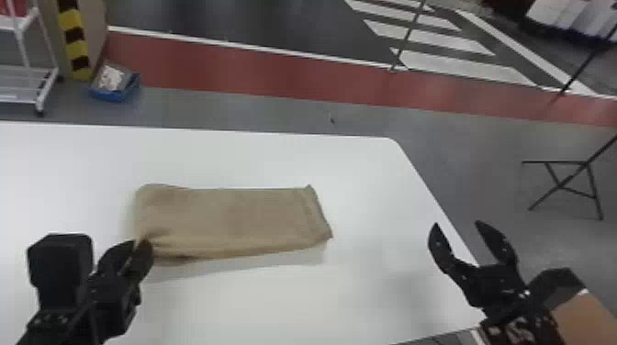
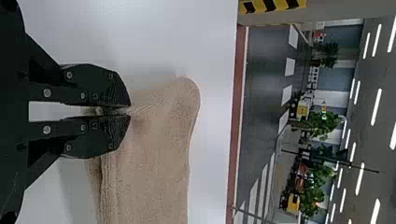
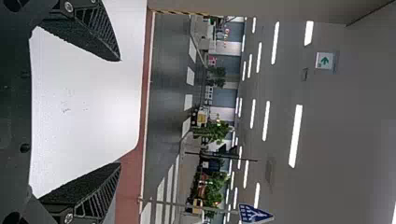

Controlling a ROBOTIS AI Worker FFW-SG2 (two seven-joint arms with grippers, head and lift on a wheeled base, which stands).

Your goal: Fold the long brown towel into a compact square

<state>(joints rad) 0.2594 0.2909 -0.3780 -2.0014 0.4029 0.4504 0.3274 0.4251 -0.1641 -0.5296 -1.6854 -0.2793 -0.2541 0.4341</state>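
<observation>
- Head view: the long brown cloth towel lies on the white, smooth desk, extending beyond and rightward from the flat black left fingers. The left arm is nearer.
- Head view: its long axis runs roughly parallel to the desk's far edge; one short end faces the right edge. The next fold probably follows this axis.
- Left wrist view: left fingers clamped on a towel corner.
- Right wrist view: flat black right fingers wide apart.
</observation>
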